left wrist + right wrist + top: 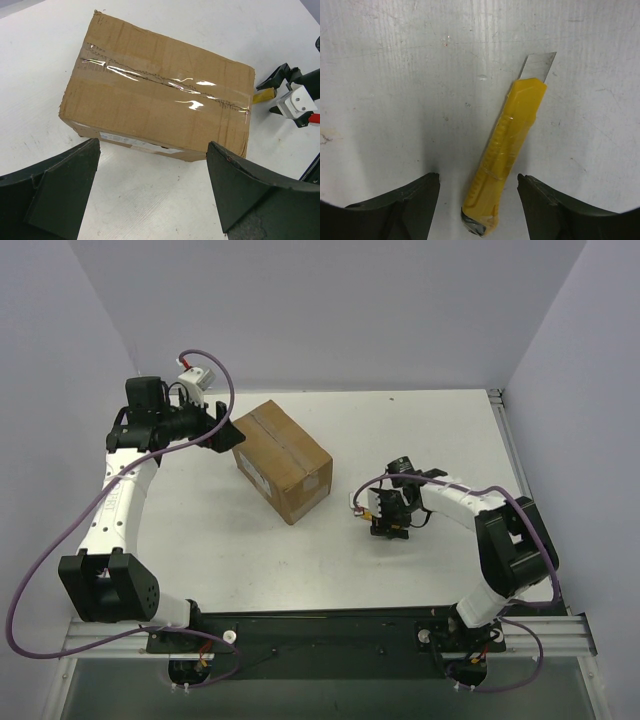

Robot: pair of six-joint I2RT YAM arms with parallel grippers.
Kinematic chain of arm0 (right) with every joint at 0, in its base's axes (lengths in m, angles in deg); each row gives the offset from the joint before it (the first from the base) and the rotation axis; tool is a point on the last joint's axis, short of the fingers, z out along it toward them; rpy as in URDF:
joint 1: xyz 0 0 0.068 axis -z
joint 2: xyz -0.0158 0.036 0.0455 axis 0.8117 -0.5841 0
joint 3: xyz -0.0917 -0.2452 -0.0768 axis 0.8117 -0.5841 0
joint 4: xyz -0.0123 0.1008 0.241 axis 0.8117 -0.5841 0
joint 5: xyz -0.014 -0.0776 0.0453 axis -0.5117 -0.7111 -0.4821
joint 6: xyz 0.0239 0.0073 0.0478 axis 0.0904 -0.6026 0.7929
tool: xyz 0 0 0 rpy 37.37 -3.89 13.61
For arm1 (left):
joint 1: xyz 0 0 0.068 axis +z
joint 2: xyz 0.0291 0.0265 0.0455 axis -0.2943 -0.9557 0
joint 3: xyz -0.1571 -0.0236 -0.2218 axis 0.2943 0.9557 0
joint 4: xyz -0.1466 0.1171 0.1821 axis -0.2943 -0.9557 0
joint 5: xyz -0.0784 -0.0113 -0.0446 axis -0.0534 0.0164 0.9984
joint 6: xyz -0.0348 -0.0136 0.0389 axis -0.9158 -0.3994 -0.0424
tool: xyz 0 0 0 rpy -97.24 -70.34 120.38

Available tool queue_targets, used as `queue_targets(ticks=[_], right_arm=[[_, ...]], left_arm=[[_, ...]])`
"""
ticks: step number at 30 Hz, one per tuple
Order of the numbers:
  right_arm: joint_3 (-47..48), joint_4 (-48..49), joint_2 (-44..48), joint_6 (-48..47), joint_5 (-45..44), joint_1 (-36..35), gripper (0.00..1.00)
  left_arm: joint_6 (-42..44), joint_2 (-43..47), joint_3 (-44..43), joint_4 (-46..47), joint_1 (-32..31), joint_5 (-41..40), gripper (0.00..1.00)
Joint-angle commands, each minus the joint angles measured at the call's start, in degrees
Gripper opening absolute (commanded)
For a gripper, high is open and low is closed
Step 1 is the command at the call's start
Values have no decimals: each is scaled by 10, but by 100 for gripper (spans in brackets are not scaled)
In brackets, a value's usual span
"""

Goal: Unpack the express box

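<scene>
The express box [283, 460] is a brown carton standing shut on the white table, with clear tape along its top seam [165, 85] and a white label [135, 141] on one side. My left gripper [228, 432] hangs open just off the box's back-left corner; in the left wrist view its jaws [152, 146] stand wide apart, short of the labelled side, and touch nothing. To the right of the box my right gripper [390, 528] points down at the table. Its open jaws [478, 176] straddle a yellow utility knife [507, 155] lying flat with its blade [538, 66] extended, with gaps on both sides.
The knife's yellow tip [263, 95] lies close to the box's right end. Grey walls close in the back and both sides of the table [200, 530]. A metal rail [330, 632] with both arm bases runs along the near edge.
</scene>
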Motion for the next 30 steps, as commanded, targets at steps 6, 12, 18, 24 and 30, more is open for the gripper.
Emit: queue_targets(ticks=[6, 12, 18, 24, 30], right_arm=[[-17, 12, 7, 24, -33, 16, 62], [-25, -9, 6, 17, -43, 26, 51], [-3, -37, 4, 47, -29, 25, 20], [164, -183, 13, 173, 54, 39, 10], [332, -314, -18, 299, 147, 43, 8]], left_arm=[[8, 7, -4, 2, -5, 3, 97], [17, 4, -5, 3, -8, 6, 97], [42, 9, -16, -4, -46, 3, 97], [156, 30, -35, -33, -149, -26, 97], [323, 57, -1, 4, -268, -89, 97]])
